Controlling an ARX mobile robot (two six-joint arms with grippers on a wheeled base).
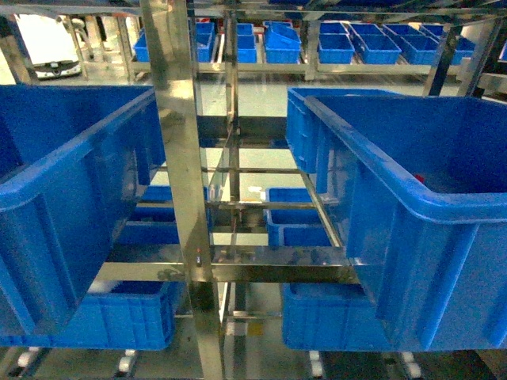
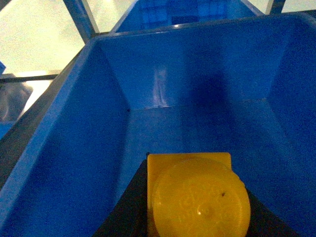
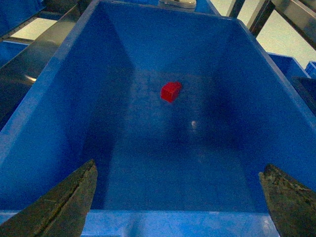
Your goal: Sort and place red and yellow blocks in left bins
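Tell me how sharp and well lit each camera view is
Head view: soft, with glare on the steel frame and a washed-out bright background. Left wrist view: dim and bluish, the yellow block close and blurred, with a shadow on the bin's far wall. Right wrist view: evenly lit, the red block fairly crisp, the fingers blurred at the corners.

Two large blue bins (image 1: pixel 63 198) (image 1: pixel 412 198), one yellow block (image 2: pixel 197 197), one red block (image 3: pixel 171 92), several smaller blue crates (image 1: pixel 337 47) behind.

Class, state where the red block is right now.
In the right wrist view, the red block lies alone on the floor of a blue tub, toward its far end.
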